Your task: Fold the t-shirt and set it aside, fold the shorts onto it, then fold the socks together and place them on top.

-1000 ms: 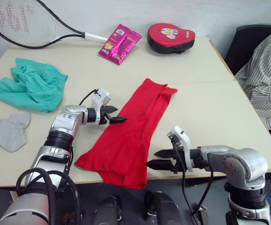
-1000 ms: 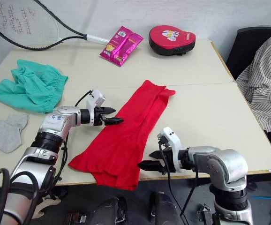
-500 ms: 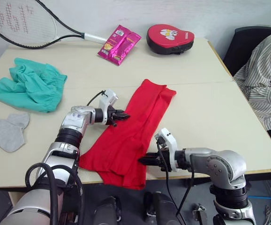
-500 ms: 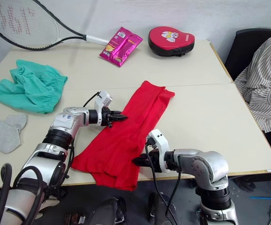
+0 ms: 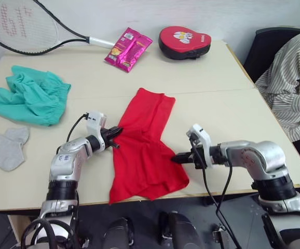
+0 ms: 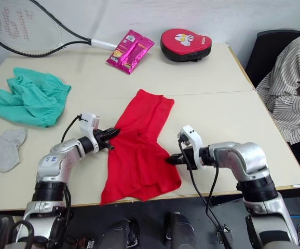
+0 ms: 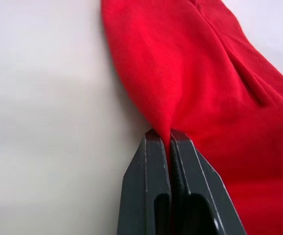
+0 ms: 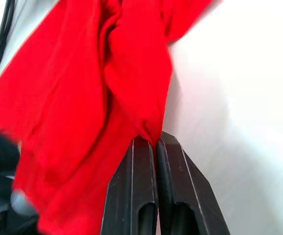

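Both claws are pinching the t-shirt (image 5: 146, 140) mid-tabletop: left claw (image 5: 114, 138) gripping one edge, right claw (image 5: 177, 157) the other. It is looking only half folded. The shorts (image 5: 28, 96) and socks (image 5: 4, 149) are lying untouched, well off to the left.

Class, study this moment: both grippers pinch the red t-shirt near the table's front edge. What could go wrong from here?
1. The left gripper and right gripper each hold only a thin pinch of the t-shirt, so the cloth might slip out.
2. The shirt's hem is close to the table edge, so it could slide off if released.
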Robot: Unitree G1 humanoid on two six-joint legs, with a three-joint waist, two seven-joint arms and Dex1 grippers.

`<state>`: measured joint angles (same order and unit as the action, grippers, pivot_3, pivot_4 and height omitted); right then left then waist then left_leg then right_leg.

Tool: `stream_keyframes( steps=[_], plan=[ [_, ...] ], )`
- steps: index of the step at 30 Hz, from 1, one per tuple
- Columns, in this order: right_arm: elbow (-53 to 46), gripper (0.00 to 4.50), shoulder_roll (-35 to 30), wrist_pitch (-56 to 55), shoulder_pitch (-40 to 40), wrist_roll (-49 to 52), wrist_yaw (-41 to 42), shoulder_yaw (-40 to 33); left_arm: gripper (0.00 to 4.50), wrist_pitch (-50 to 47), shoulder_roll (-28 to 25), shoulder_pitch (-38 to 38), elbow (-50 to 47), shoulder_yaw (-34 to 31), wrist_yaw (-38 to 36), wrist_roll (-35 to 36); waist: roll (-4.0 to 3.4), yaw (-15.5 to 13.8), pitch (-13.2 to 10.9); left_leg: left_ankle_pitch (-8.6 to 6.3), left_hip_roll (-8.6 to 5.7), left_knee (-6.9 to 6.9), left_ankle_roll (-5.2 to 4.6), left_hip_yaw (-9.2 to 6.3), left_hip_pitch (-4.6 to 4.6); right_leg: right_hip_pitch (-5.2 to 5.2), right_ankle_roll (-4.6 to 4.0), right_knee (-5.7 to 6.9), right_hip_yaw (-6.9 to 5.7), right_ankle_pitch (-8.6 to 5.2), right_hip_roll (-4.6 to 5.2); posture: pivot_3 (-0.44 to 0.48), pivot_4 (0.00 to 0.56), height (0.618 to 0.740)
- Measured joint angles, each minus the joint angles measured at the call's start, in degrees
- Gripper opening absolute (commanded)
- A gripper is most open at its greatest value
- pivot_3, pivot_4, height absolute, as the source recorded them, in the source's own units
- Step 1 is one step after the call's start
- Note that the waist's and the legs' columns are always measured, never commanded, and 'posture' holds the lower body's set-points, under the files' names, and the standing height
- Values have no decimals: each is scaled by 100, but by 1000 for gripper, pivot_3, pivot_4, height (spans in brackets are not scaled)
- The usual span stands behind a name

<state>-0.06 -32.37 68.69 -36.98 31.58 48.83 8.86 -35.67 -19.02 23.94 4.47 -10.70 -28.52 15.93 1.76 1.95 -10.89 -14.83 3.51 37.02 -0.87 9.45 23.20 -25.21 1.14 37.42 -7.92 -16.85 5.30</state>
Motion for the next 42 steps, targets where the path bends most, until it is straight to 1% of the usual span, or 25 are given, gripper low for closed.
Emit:
stream_keyframes(
  steps=[1, 5, 9, 12, 13, 15, 18, 20, 21, 22, 23, 24, 25, 26, 27, 30, 33, 36, 39, 42],
  plan=[
    [276, 0, 15, -190, -150, -91, 91, 77, 24, -21, 36, -117, -175, -19, 123, 18, 0, -29, 0, 0, 0, 2, 0, 0, 2, 0, 0, -1, -1, 0, 0, 0, 150, 740],
    [935, 0, 177, -539, -475, -228, 371, 332, 24, 156, 62, -283, -335, -83, 355, 38, 0, -58, 0, -2, -1, 4, -3, 1, 4, 0, 1, -2, -1, 1, 3, 0, 150, 740],
    [895, 0, 194, -326, -471, -90, 633, 418, 24, 487, -49, -211, -130, -39, 147, 49, 0, -52, 0, -4, -1, 3, -5, 1, 7, -1, 1, -4, -2, 1, 3, 0, 150, 740],
    [620, 719, 113, -173, -366, 10, 702, 415, 726, 616, -343, -149, 61, 79, -117, 24, 0, -41, 0, -5, 0, 2, -4, 1, 7, -3, 1, -4, -3, 1, 3, 0, 150, 740],
    [550, 1048, 36, -203, -305, 12, 738, 415, 1009, 671, -451, -162, 66, 129, -217, -14, 0, -38, 0, -5, 0, 1, -3, 1, 8, -4, 1, -4, -2, 1, 3, 0, 150, 740],
    [389, 1731, -206, -413, -142, 16, 909, 374, 1630, 907, -856, -320, -11, 246, -545, -79, -1, -31, -1, -9, 0, -2, -1, 6, 8, -8, 0, -6, 0, 1, 2, 0, 150, 740],
    [312, 2736, -735, -950, 47, 60, 1386, 51, 2564, 1516, -1540, -827, -223, 202, -1067, -166, -9, -26, -5, -16, 2, -6, -2, 20, 9, -19, -1, -8, 10, 0, 2, 0, 150, 740],
    [317, 3413, -1274, -1936, 264, -133, 1942, -129, 3190, 2118, -2029, -1294, -209, 125, -1421, -313, -9, -42, -6, -24, 3, -8, -1, 22, 8, -20, -1, -18, 9, -1, 0, 0, 150, 740],
    [395, 3792, -1502, -2765, 425, -400, 2247, -155, 3517, 2553, -2222, -1514, -149, 86, -1582, -422, -10, -44, -6, -26, 4, -9, -1, 23, 9, -20, -1, -23, 9, -1, 0, 0, 150, 740],
    [549, 4095, -1602, -3639, 559, -679, 2477, -148, 3810, 2970, -2344, -1644, -104, 70, -1719, -514, -10, -49, -6, -46, 8, -8, 23, 24, 8, -16, 0, -34, 7, 0, -3, 0, 150, 740],
    [843, 4477, -1644, -4832, 706, -1032, 2739, -132, 4130, 3639, -2465, -1780, -44, 46, -1904, -588, -9, -49, -6, -49, 8, -9, 23, 28, 9, -14, 3, -45, 6, 1, -5, 0, 150, 740],
    [1124, 4500, -1613, -5790, 789, -1279, 2931, -112, 4424, 4269, -2533, -1828, 37, 29, -2087, -617, -12, -50, -7, -50, 8, -9, 21, 35, 9, -13, 6, -50, 9, 3, -5, 0, 150, 740],
    [1446, 4500, -1458, -6746, 806, -1482, 3071, -108, 4468, 5041, -2665, -1885, 118, 21, -2343, -637, -11, -45, -9, -50, 9, -7, 20, 40, 10, -13, 8, -53, 13, 5, -5, 0, 150, 740],
    [1620, 4500, -1351, -7262, 797, -1578, 3131, -102, 4468, 5534, -2743, -1899, 150, 33, -2508, -667, -13, -41, -11, -49, 9, -7, 20, 43, 9, -14, 9, -53, 17, 6, -5, 0, 150, 740],
    [1910, 4500, -1190, -8016, 731, -1732, 3203, -80, 4468, 6207, -2884, -1883, 248, 93, -2729, -731, -18, -32, -13, -49, 9, -6, 19, 50, 7, -15, 10, -52, 24, 7, -4, 0, 150, 740],
    [2642, 4500, -997, -9718, 478, -2116, 3319, -14, 4468, 7343, -3110, -1803, 642, 390, -3115, -963, -32, -14, -21, -47, 10, -8, 16, 59, 1, -18, 10, -46, 30, 9, -6, 0, 150, 740],
    [3461, 4500, -752, -11140, 165, -2464, 3215, 45, 4468, 8148, -3192, -1597, 954, 750, -3328, -1096, -33, -15, -22, -34, 16, -4, 0, 62, -1, -18, 10, -40, 32, 9, -14, 0, 150, 740],
    [3862, 4500, -391, -12182, -35, -2536, 3260, 289, 4468, 8660, -3149, -1272, 983, 1112, -3376, -1217, -35, -21, -22, -19, 15, 0, 18, 66, -4, -16, 10, -35, 37, 9, -14, 0, 150, 740],
    [4041, 4500, -267, -12722, -83, -2513, 3241, 421, 4468, 8843, -3081, -1130, 994, 1365, -3365, -1223, -36, -24, -22, -21, 15, 8, 13, 67, -10, -6, 13, -34, 39, 11, -13, 0, 150, 740],
    [4148, 4500, -74, -13084, -101, -2547, 3140, 585, 4468, 8876, -2935, -994, 990, 1626, -3347, -1221, -36, -18, -21, -23, 15, 6, 10, 66, -47, 29, 13, -37, 41, 11, -13, 0, 150, 740]
  ],
)
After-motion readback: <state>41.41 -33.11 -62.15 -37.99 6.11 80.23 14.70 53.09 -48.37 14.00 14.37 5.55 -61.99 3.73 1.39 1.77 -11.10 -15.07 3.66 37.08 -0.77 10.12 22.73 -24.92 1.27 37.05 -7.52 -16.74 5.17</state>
